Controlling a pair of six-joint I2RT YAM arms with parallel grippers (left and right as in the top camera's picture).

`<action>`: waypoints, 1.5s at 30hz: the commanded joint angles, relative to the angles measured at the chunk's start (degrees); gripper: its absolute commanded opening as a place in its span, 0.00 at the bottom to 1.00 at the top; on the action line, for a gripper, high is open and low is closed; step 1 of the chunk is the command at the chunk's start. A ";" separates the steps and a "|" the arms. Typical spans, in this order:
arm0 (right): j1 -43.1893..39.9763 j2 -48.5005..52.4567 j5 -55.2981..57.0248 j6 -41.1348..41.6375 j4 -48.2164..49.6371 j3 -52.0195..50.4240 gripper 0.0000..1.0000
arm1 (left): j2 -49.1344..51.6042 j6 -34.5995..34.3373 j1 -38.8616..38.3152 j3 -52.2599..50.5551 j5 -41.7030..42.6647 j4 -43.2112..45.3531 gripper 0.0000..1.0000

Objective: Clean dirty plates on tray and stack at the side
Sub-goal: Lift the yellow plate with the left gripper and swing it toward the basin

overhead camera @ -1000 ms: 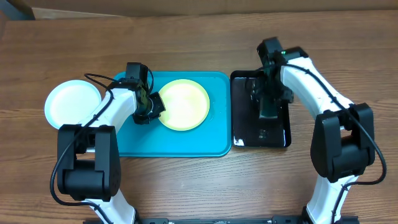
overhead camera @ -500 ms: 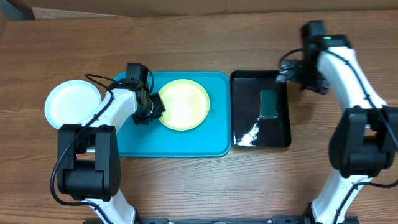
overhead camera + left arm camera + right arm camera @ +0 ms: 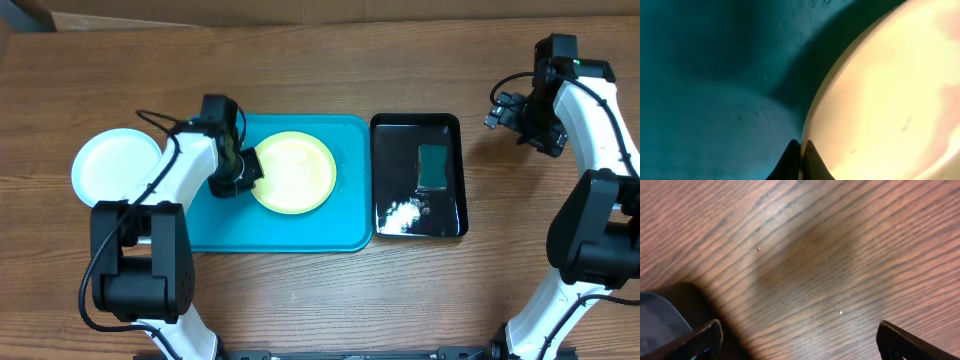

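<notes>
A yellow-green plate (image 3: 294, 171) lies on the turquoise tray (image 3: 300, 232). My left gripper (image 3: 243, 172) is shut on the plate's left rim; the left wrist view shows the two fingertips (image 3: 800, 150) pinching the rim of the plate (image 3: 890, 100) over the tray (image 3: 700, 75). A white plate (image 3: 115, 164) lies on the table left of the tray. My right gripper (image 3: 508, 112) is open and empty over bare table, right of the black tray; its fingers (image 3: 800, 335) are spread wide.
A glossy black tray (image 3: 419, 175) stands right of the turquoise tray with a dark green sponge (image 3: 432, 166) in it and a wet sheen near its front. Wooden table (image 3: 320, 300) all round.
My right gripper let go of the sponge in the black tray, opened and swung away to the right and back. The left gripper stayed on the plate's rim.
</notes>
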 commanded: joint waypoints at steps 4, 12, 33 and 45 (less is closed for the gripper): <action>-0.11 -0.81 -0.44 0.22 1.46 1.40 1.00 | -0.59 3.06 -0.15 9.07 -7.54 -6.16 0.04; -0.11 -0.81 -0.44 0.22 2.56 1.40 1.00 | -3.65 3.85 -0.42 12.87 -8.26 -6.95 0.04; -0.11 -0.81 -0.44 0.22 2.56 1.40 1.00 | -8.44 2.40 -26.82 17.75 -21.73 0.39 0.04; -0.11 -0.81 -0.44 0.22 2.56 1.40 1.00 | -8.31 2.91 -41.42 17.75 -42.71 6.49 0.04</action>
